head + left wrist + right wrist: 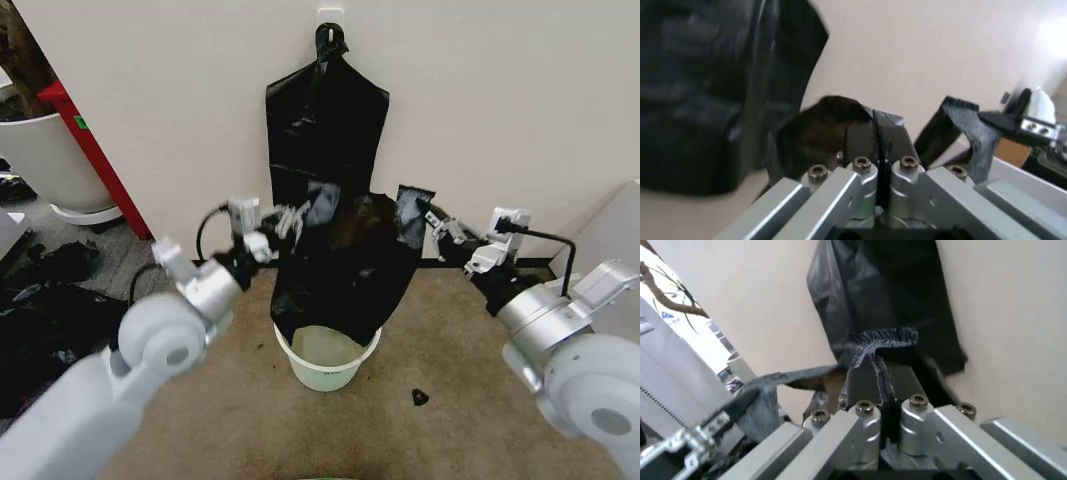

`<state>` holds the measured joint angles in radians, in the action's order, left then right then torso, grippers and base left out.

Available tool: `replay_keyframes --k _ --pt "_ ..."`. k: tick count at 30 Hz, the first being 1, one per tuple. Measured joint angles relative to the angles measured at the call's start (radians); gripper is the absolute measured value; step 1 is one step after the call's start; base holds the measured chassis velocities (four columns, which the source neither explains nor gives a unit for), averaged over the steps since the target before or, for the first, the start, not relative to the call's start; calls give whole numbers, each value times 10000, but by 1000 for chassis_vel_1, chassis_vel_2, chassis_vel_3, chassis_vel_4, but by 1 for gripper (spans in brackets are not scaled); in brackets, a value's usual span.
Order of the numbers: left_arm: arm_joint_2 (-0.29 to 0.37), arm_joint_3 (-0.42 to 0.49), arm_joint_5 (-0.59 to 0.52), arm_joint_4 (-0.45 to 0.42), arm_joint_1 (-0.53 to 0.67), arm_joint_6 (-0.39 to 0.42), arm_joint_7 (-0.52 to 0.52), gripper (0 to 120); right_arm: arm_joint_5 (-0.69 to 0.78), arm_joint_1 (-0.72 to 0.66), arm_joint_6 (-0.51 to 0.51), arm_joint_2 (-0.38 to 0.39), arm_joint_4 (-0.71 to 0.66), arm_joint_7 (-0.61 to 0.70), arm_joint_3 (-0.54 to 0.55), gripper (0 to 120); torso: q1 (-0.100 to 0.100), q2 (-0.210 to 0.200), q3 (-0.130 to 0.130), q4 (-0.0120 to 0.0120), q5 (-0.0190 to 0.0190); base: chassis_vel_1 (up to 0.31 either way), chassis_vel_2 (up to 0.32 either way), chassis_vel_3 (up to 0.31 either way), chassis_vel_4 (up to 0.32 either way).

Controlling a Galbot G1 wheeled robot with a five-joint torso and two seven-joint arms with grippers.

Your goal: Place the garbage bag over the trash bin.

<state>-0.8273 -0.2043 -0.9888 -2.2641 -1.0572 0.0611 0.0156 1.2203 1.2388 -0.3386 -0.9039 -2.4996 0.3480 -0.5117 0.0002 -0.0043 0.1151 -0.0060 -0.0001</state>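
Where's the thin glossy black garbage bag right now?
In the head view, the thin glossy black garbage bag hangs centre, stretched between the left gripper and right gripper, directly above the cream-white trash bin.

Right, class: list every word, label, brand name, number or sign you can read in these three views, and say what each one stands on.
No text can be read.
Red cabinet: a small green sticker, too small to read.
Pale panel in the right wrist view: a small blue mark, too blurred to read.
Garbage bag, trash bin, left tool, right tool: no lettering visible.
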Motion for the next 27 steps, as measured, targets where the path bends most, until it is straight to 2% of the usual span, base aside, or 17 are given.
replay_keyframes --k 4,8,12,15,18,22,23,27 --pt "-328 -671 494 -156 -1291 -180 -23 0 11 516 -87 -341 1 -27 242 0 0 0 -1 1 -1 0 0 0 0" --pt "-825 -1432 1074 -105 -2451 -457 -40 0 -308 583 -16 -665 0 -36 1061 0 0 0 -1 0 1 0 0 0 0" --pt "-1110 -1844 1341 -102 -3021 -561 -58 0 -432 382 25 -797 0 -41 1536 0 0 0 -1 2 1 0 0 0 0" --pt "-1570 -2098 1709 -206 -3689 -717 -96 0 -419 310 28 -846 -1 -25 1808 0 0 0 0 0 0 0 0 0 0" --pt "-1799 -2141 1743 -558 -4095 -729 -50 0 -90 211 29 -695 -2 131 1605 0 0 0 -1 0 2 0 0 0 0" --pt "-2043 -2187 1695 -1587 -4761 -580 330 0 1429 -286 145 158 -4 841 887 0 0 0 0 0 3 0 0 0 0" --pt "-2043 -2187 1695 -1587 -4761 -580 330 0 1429 -286 145 158 -4 841 887 0 0 0 0 0 3 0 0 0 0" --pt "-2066 -2945 1483 -2373 -5373 -342 669 0 1755 -392 265 538 -6 831 418 0 0 0 -1 1 5 0 0 0 0"
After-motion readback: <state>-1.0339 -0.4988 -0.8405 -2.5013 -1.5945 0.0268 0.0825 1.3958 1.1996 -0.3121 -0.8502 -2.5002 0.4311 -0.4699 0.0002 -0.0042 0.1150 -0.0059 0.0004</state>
